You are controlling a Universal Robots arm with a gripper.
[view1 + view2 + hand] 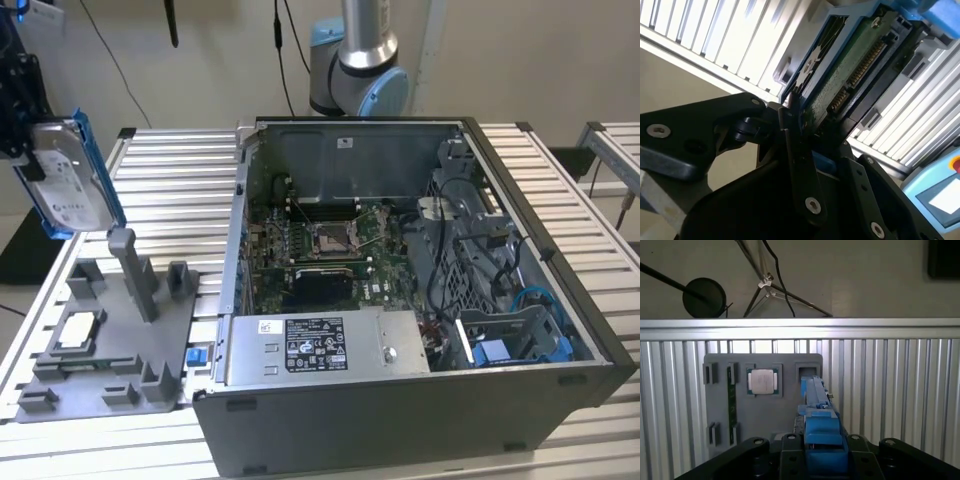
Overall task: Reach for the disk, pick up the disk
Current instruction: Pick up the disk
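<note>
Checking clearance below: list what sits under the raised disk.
Below the disk lies a grey holder with upright posts, a square chip seated in it, on the slatted table. The disk hides part of the holder in the first wrist view.

Lab: open PC case, alu bench

Nothing printed can be read for certain. The disk carries a white label with rows of dark print and small marks, all too fine to make out. In the computer case, the grey power supply bears a black-and-white label with lines of text and what seem to be approval symbols, none legible. A small white sticker sits on the case's rear wall, its print likewise unreadable.
</note>
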